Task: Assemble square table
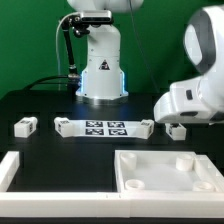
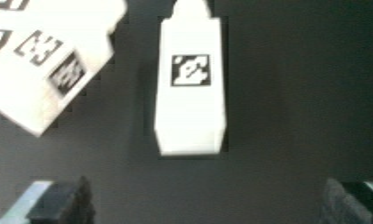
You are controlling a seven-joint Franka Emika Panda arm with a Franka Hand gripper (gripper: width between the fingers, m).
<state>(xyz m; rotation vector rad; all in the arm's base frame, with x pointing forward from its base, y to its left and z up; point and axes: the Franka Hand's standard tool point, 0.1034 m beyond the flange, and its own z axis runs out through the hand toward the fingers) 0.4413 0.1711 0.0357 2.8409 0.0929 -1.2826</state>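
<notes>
At the exterior view's left, a spare leg [image 1: 25, 125] lies alone on the dark matte surface [image 1: 50, 100], well apart from me, so I see no risk there. Next comes the marker board [image 1: 100, 127], thin, flat and printed with tags. The leg [image 2: 192, 80] I hover over lies just beside its end, and that is my worry: if I come down skewed, one finger could land on the board or shove the leg against it instead of straddling it. My gripper [image 2: 215, 200] is spread wide and empty, its dark fingers [image 2: 58, 200] clear of the leg, which sits nearer one finger than the other. Closing from here, I judge, would drag or twist it before both pads meet. The leg is a short blocky bar of smooth hard white plastic with one tag on its upper face; it is probably slick, so a shallow pinch may slip. Toward the exterior view's right, nearer the camera, the square panel [image 1: 165, 170] lies flat, white plastic with its shallow recess facing up and small round features I cannot make out
</notes>
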